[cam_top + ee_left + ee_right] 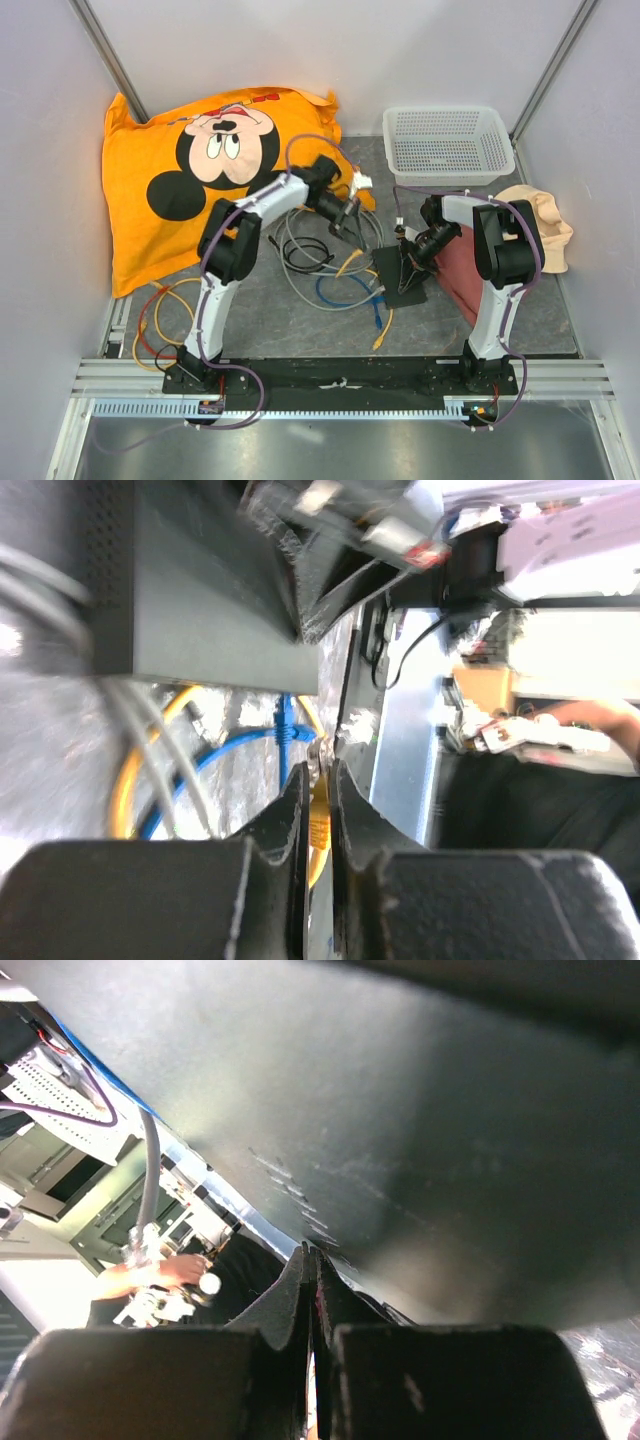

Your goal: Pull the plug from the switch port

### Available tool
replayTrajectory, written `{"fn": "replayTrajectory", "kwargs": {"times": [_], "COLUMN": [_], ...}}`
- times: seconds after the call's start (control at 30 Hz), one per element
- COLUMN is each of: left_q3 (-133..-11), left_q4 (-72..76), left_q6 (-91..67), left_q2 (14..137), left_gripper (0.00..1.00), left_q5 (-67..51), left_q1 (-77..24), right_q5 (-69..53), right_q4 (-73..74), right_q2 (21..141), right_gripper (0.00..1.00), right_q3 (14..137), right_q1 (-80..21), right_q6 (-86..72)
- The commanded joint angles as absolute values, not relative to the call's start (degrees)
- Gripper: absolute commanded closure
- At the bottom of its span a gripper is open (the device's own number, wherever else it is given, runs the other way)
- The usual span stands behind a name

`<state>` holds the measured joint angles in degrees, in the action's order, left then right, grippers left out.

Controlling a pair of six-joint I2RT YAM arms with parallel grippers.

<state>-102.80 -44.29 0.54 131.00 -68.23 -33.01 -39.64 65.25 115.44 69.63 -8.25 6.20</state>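
Note:
The switch [402, 277] is a flat matte-black box lying mid-table. My left gripper [350, 226] hangs just left of it, shut on a yellow cable's plug [318, 820]. The plug's clear tip [321, 754] pokes out past the fingertips and sits apart from the switch's edge [200, 630]. A blue plug [286, 726] lies close under that edge. My right gripper [412, 252] is shut, its tips pressed down against the switch. In the right wrist view the switch's black face [420, 1110] fills the frame above the shut right gripper [312, 1256].
Loose grey, black, blue and yellow cables [318, 262] lie left of the switch. An orange Mickey pillow [180, 180] fills the back left. A white mesh basket [446, 142] stands back right, with a beige cloth [548, 225] and a maroon cloth [462, 275] beside the right arm.

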Motion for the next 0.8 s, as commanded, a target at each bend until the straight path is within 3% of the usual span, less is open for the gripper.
{"fn": "replayTrajectory", "kwargs": {"times": [0.0,0.1,0.4,0.67,0.73,0.77], "left_q3": [-115.99,-126.19,-114.35,-121.11,-120.85,-120.68], "left_q4": [-73.18,-88.12,-88.15,-85.62,-84.73,-84.73], "left_q6": [19.47,32.07,46.84,46.05,45.97,45.97], "left_q2": [124.80,127.26,113.12,114.96,114.00,113.65], "left_gripper": [0.98,0.98,0.99,0.98,0.89,0.77], "left_q5": [-66.37,-59.08,-35.17,-24.96,-28.97,-31.87], "left_q1": [-24.10,-19.70,-8.53,-4.84,-5.18,-5.53], "right_q5": [-22.06,-22.23,-22.32,-23.55,-23.99,-24.08], "right_q4": [48.96,49.66,50.97,51.94,51.94,52.03], "right_q2": [119.97,120.06,118.30,119.18,119.35,119.44], "right_gripper": [1.00,1.00,1.00,1.00,1.00,1.00], "right_q3": [69.96,71.10,71.72,73.21,73.39,73.39], "right_q1": [-8.44,-8.44,-8.52,-8.52,-8.52,-8.44], "right_q6": [11.07,11.34,11.86,12.22,12.22,12.22]}}
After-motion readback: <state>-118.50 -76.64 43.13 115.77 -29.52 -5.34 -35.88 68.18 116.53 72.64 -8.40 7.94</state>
